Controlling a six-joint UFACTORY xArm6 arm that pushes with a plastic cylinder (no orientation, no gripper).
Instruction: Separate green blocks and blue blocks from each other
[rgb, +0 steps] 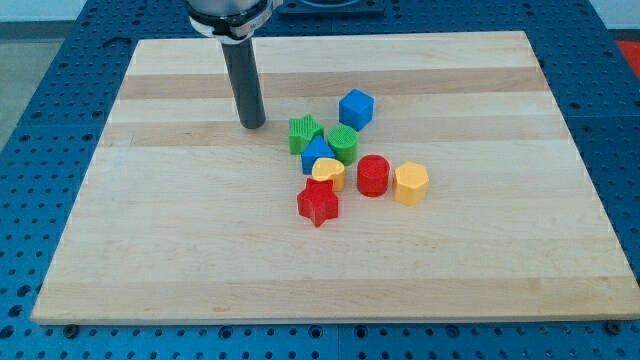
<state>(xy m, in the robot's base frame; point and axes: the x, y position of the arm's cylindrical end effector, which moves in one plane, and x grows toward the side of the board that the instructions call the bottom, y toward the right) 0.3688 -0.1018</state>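
Your dark rod's tip (253, 124) rests on the pale wooden table (150, 240), just left of the green star-shaped block (304, 133); you have no hand to open or close. The green ribbed cylinder block (343, 143) touches the blue, seemingly triangular block (317, 155). The blue cube block (356, 108) sits near them, toward the view's top right.

Pale wooden worktop (150, 240) on blue pegboard (40, 120). Clustered right of centre — blue cube (356, 109), green star (304, 134), green cylinder (343, 144), blue block (317, 156), yellow block (328, 174), red cylinder (373, 176), yellow hexagon (411, 184), red star (318, 203). My tip (253, 125) on the wood — left of the green star, apart.
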